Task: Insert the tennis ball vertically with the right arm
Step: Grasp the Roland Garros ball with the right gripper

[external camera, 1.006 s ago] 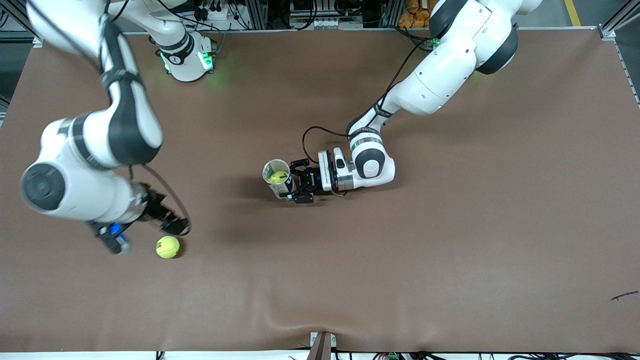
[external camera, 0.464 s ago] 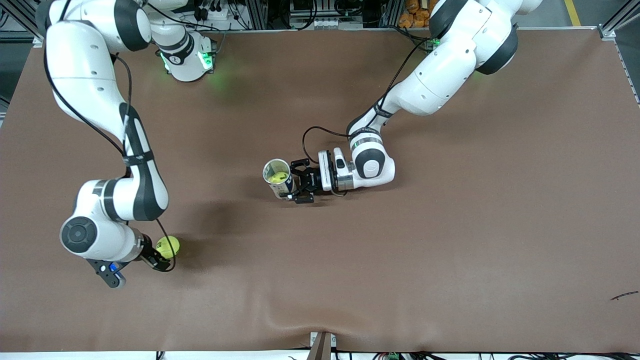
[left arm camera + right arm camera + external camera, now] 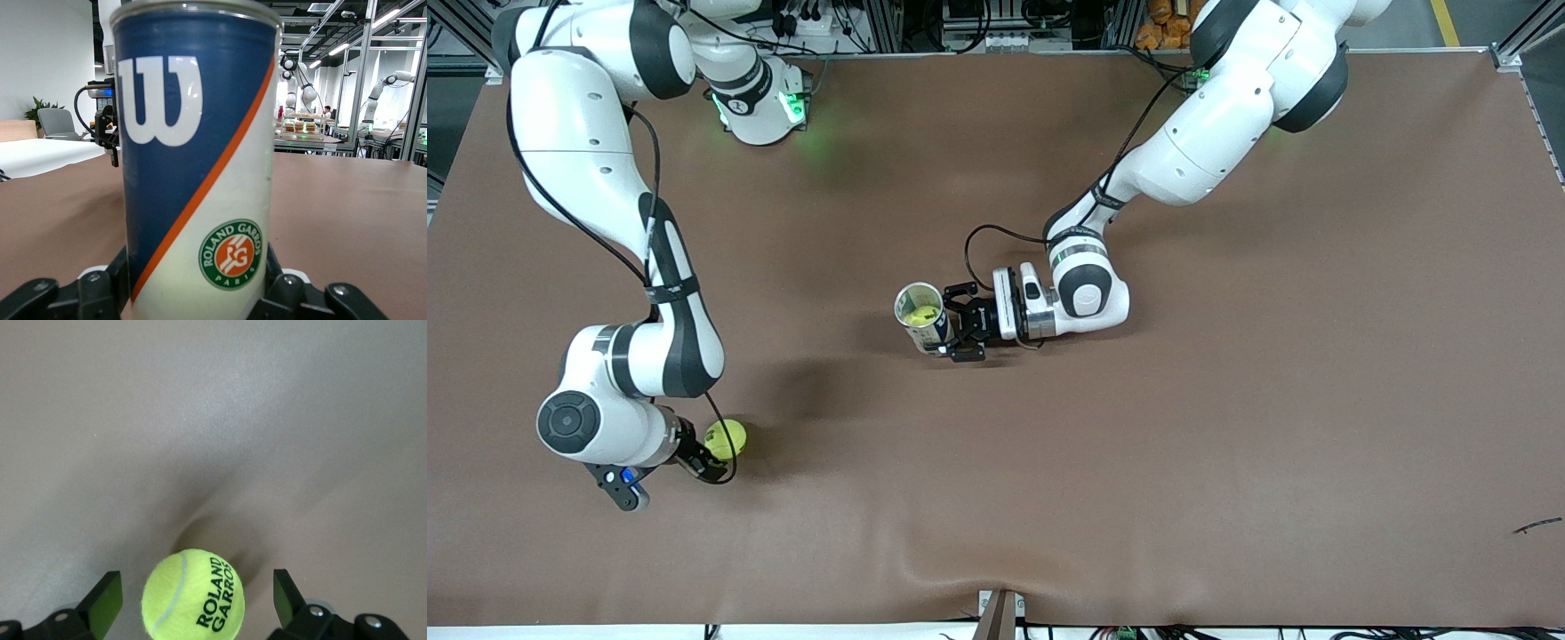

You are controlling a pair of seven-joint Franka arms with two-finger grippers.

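At the lower left of the front view, the ball [image 3: 726,438] is being reached on the table by the wide-open right gripper [image 3: 698,462], to be squeezed and lifted next, while the can [image 3: 921,317] is held upright mid-frame by the left gripper [image 3: 958,332]

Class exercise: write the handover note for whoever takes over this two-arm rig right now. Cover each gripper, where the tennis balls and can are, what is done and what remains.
Right gripper: open, coming down above the loose tennis ball, fingers not yet around it.
Left gripper: shut on the Wilson ball can, holding it upright mid-table with its mouth open.
Done: one ball already sits inside the can.
Left: close on the loose ball, lift it, carry it over the can and lower it straight in.
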